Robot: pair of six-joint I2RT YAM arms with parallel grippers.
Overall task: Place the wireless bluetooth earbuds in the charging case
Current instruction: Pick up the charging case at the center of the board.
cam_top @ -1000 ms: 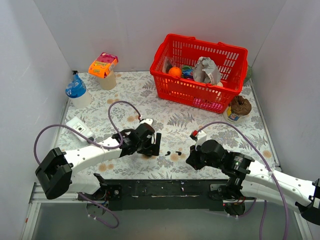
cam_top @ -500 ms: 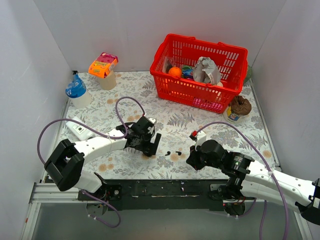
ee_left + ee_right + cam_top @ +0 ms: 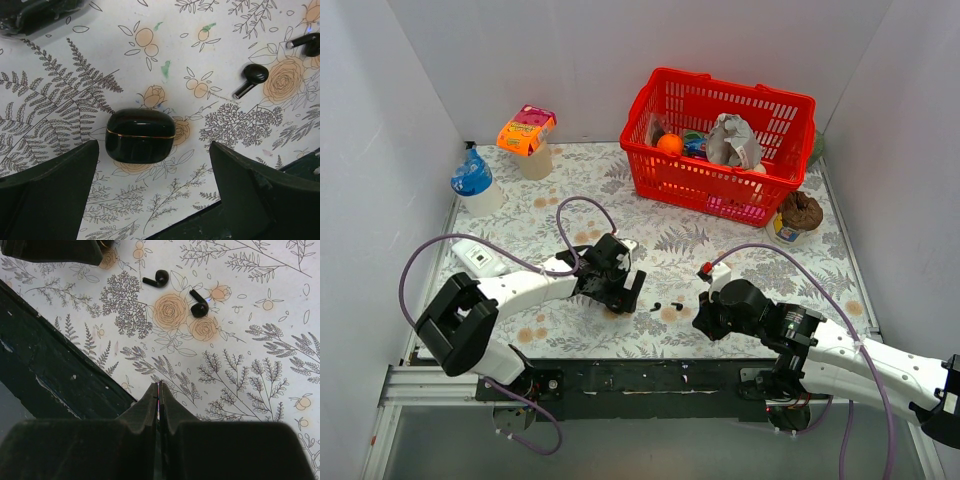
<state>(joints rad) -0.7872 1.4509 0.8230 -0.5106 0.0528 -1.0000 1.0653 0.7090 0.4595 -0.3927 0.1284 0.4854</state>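
The charging case (image 3: 140, 135) is a black rounded box with a thin gold seam. It is closed and lies on the floral cloth. My left gripper (image 3: 152, 200) is open and hovers over it, with the case between and just ahead of its fingers (image 3: 50, 190). From above, the left gripper (image 3: 620, 292) hides the case. Two small black earbuds with stems lie loose on the cloth right of the case (image 3: 250, 80) (image 3: 305, 44). They also show in the right wrist view (image 3: 156, 279) (image 3: 199, 305) and from above (image 3: 656, 306) (image 3: 676, 306). My right gripper (image 3: 159, 390) is shut and empty, near them (image 3: 705, 322).
A red basket (image 3: 720, 140) full of items stands at the back right, with a brown-topped cup (image 3: 798, 215) beside it. A blue bottle (image 3: 472, 180), an orange-lidded jar (image 3: 528, 135) and a white box (image 3: 478, 258) are at the left. A black strip (image 3: 650, 378) edges the table front.
My left arm's elbow has swung inward to the right, while its gripper has stayed almost over the same spot by the case. The right arm has not moved.
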